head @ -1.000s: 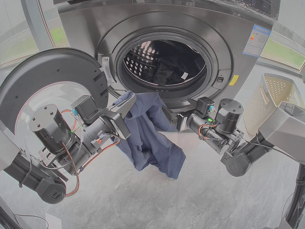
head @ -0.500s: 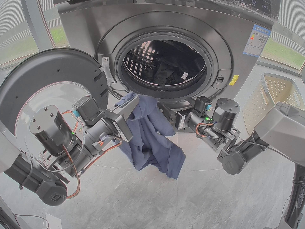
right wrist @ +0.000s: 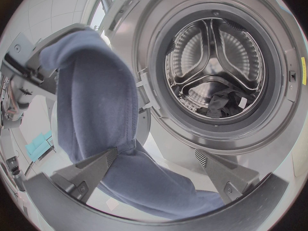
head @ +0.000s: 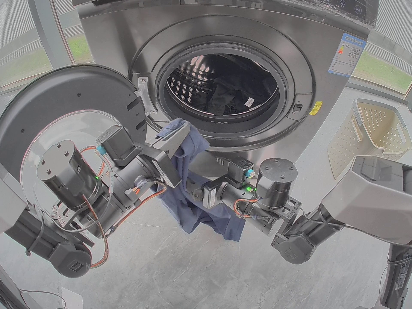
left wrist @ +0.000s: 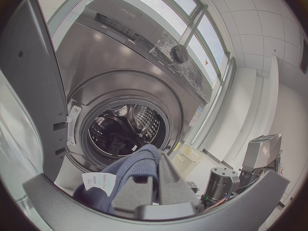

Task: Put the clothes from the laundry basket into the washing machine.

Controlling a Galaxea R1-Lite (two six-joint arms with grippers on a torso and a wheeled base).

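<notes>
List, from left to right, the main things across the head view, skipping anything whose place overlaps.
open washer door → left gripper, shut on the blue garment → drum opening with dark clothes inside → laundry basket

Laundry area in a bright room: front-loading washing machine [head: 128, 35], cream laundry basket [head: 377, 125] at right, grey floor tiles [head: 193, 271], tall windows [left wrist: 208, 32].
</notes>
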